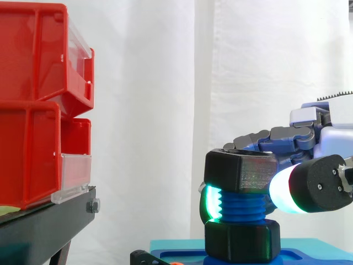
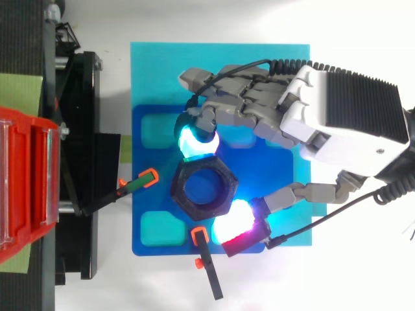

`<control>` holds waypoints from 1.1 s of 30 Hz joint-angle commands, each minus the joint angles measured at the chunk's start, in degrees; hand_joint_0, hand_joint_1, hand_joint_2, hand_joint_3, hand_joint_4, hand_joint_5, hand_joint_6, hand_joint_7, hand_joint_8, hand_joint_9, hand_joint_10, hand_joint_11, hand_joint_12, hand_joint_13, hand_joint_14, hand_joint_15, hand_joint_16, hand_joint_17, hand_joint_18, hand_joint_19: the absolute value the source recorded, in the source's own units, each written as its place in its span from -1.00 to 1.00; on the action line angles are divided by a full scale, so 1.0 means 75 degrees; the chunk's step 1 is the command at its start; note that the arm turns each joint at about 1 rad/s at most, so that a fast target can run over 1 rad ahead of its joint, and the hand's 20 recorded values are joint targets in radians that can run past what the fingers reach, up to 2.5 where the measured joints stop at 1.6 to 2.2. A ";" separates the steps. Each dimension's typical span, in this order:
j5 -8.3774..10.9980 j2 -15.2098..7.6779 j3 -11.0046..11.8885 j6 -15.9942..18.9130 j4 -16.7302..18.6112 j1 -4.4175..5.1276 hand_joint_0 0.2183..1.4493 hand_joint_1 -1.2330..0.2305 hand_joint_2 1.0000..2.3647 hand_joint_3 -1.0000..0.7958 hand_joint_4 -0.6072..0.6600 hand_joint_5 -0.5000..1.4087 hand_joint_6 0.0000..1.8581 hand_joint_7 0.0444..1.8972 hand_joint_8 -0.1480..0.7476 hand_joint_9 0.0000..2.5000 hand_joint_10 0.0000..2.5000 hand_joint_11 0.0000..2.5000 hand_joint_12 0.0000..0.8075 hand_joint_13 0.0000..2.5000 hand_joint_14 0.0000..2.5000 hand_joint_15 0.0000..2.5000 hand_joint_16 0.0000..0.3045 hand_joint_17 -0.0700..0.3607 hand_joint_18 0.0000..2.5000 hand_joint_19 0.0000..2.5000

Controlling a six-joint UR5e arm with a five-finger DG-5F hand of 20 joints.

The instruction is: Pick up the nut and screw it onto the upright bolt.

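Observation:
A large black hexagonal nut (image 1: 241, 171) (image 2: 203, 188) sits on top of the upright blue threaded bolt (image 1: 242, 205), whose blue end shows through the nut's hole in the top view. A second black hex part (image 1: 242, 239) sits at the bolt's foot on the blue base (image 2: 279, 175). My hand (image 2: 272, 110) comes in from the right and is shut on the nut: a green-glowing fingertip (image 2: 194, 141) presses one side and the thumb's white-glowing pad (image 2: 237, 219) presses the opposite side.
Red bins (image 1: 38, 105) stand stacked on a black stand (image 1: 44, 223) at the left. Two black clamps with orange tips (image 2: 139, 183) (image 2: 206, 259) hold the blue base's left and front edges. A light blue board (image 2: 155, 71) lies under the base.

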 commanded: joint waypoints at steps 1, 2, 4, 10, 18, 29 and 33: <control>-0.0001 -0.0003 0.0001 0.0001 0.0011 -0.0002 -0.52 -0.34 -1.00 -0.44 0.30 -0.69 -0.46 0.26 -0.06 -0.77 -1.00 -1.00 -0.13 -0.65 -1.00 -1.00 -0.66 -0.14 -0.67 -0.94; -0.0001 -0.0003 0.0001 0.0001 0.0022 -0.0002 -0.54 -0.35 -1.00 -0.44 0.30 -0.70 -0.46 0.19 -0.06 -0.77 -1.00 -1.00 -0.12 -0.65 -1.00 -1.00 -0.66 -0.13 -0.67 -0.93; -0.0024 -0.0003 0.0001 0.0001 0.0022 -0.0002 -0.57 -0.36 -1.00 -0.44 0.31 -0.71 -0.46 0.11 -0.05 -0.77 -1.00 -1.00 -0.10 -0.66 -1.00 -1.00 -0.65 -0.11 -0.68 -0.94; -0.0247 0.0008 0.0001 0.0001 -0.0036 -0.0025 -0.70 -0.30 -1.00 -0.44 0.29 -0.75 -0.46 -0.30 -0.05 -0.83 -1.00 -1.00 -0.01 -0.71 -1.00 -1.00 -0.58 -0.01 -0.71 -0.98; -0.0423 0.0008 0.0094 0.0001 -0.0036 -0.0119 -0.78 -0.15 -1.00 -0.44 0.28 -0.77 -0.46 -0.47 -0.03 -0.87 -1.00 -1.00 0.05 -0.75 -1.00 -1.00 -0.55 0.05 -0.78 -1.00; -0.0845 0.0008 0.0633 0.0001 -0.0950 -0.0213 -0.80 0.14 -1.00 -0.44 0.26 -0.77 -0.46 -0.47 -0.04 -0.91 -1.00 -1.00 0.06 -0.81 -1.00 -1.00 -0.55 0.05 -0.87 -1.00; -0.0845 0.0008 0.0739 0.0001 -0.1196 -0.0224 -0.77 0.21 -1.00 -0.44 0.23 -0.76 -0.46 -0.42 -0.05 -0.91 -1.00 -1.00 0.05 -0.82 -1.00 -1.00 -0.55 0.03 -0.88 -1.00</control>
